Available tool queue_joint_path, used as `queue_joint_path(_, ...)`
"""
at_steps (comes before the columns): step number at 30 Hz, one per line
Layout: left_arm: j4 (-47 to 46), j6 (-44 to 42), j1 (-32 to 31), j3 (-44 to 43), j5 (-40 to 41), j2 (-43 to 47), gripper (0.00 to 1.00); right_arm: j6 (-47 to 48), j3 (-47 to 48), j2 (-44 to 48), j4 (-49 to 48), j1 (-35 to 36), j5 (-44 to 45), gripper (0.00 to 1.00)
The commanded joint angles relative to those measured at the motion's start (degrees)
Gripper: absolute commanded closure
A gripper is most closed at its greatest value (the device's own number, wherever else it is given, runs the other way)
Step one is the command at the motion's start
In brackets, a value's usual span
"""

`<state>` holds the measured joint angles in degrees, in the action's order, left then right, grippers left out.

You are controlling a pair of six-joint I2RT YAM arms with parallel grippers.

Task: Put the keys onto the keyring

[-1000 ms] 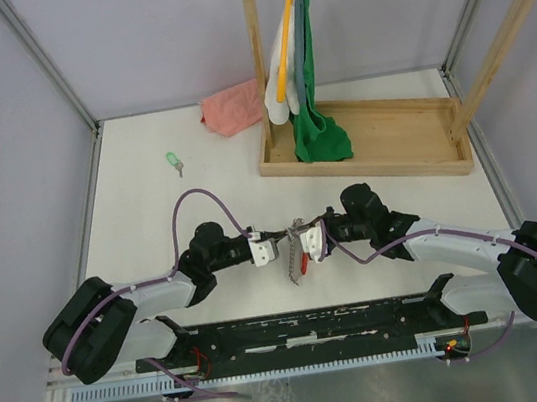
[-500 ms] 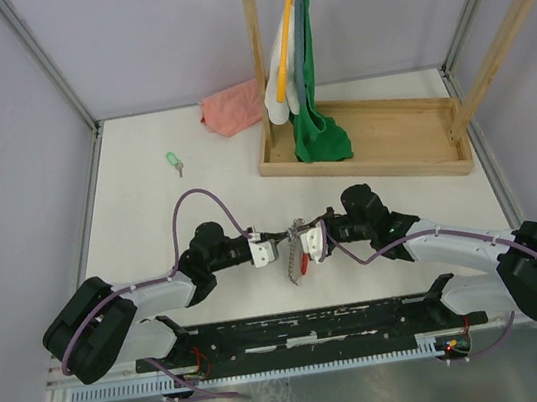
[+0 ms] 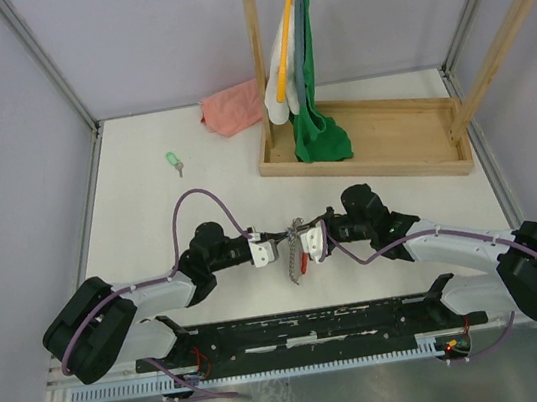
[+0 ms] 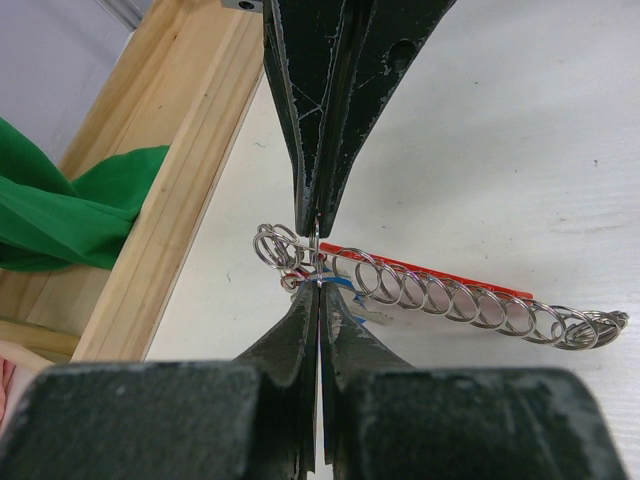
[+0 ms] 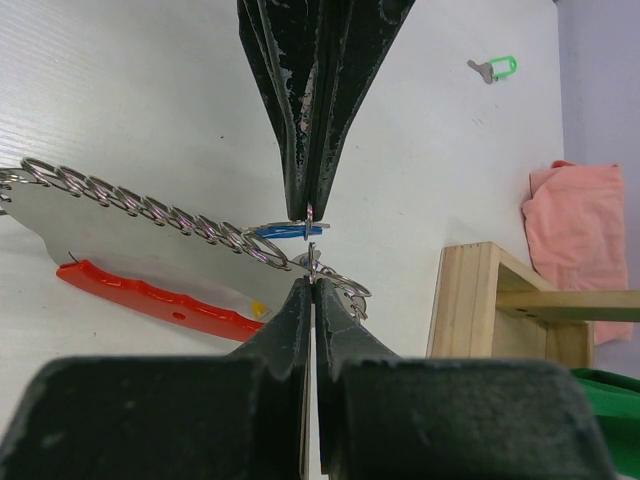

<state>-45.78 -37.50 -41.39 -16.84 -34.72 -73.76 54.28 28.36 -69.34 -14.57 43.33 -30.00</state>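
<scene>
Between the two sets of fingertips, which meet nose to nose over the table (image 3: pixel 148 209), the keyring (image 3: pixel 294 250) is held. On its ring end the left gripper (image 4: pixel 317 257) is clenched, with the thin wire ring edge-on in the pinch. The silvery chain strip (image 4: pixel 450 303) and the red strap (image 4: pixel 470 282) trail away to that gripper's right. Facing it, the right gripper (image 5: pixel 311 245) is clamped tight on the same ring end, chain and strap running off to its left. The blue key (image 5: pixel 278 231) sits just left of the right fingertips, against the ring; whether it is threaded on cannot be told. The green key (image 5: pixel 499 68) lies alone on the table, well beyond the right gripper and to its right.
</scene>
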Motion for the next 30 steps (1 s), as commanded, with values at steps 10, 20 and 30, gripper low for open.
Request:
queue_joint_path(10,-2.0,1.2,-0.1,-1.2,0.5,0.7,0.97,-0.1,0.4,1.5,-3.4,-0.2,-1.8,0.99)
queue_joint_path(20,-1.9,1.2,-0.1,-1.1,0.9,0.9,0.97,-0.1,0.5,1.3,-3.5,-0.2,-1.9,0.99)
queue_joint_path(30,-2.3,1.5,-0.1,-1.3,1.1,0.7,0.97,0.0,0.6,0.9,-3.5,-0.2,-2.4,0.99)
